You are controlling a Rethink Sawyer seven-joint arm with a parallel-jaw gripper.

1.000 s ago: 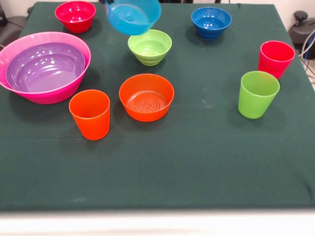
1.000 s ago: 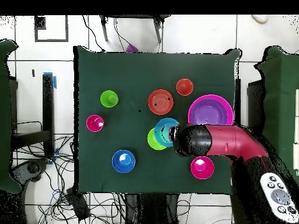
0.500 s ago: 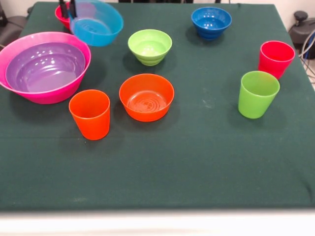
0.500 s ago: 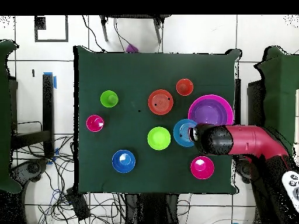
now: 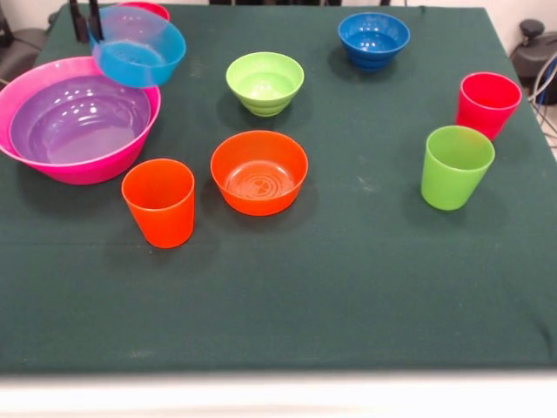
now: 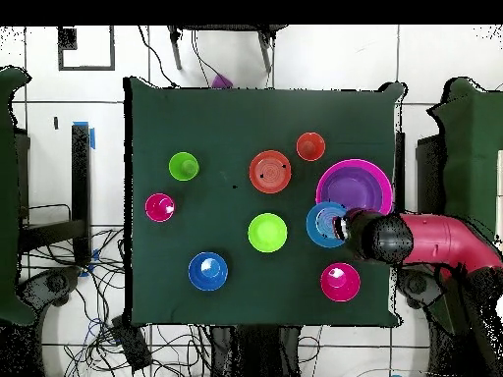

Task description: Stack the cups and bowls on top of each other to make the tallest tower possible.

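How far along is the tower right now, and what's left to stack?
Done: the purple bowl sits nested in the pink bowl. In hand: the gripper holds the light blue bowl by its rim, above the pink bowl's far edge. Left on the table: orange bowl, green bowl, dark blue bowl, red-pink bowl, and three cups.

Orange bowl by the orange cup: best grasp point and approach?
Pinch the rim of the orange bowl, coming straight down from above. It sits upright and open-mouthed with nothing in it, so one finger can go inside the wall and one outside. Probably use the rim side facing the lime green bowl, away from the orange cup, which stands close beside it.
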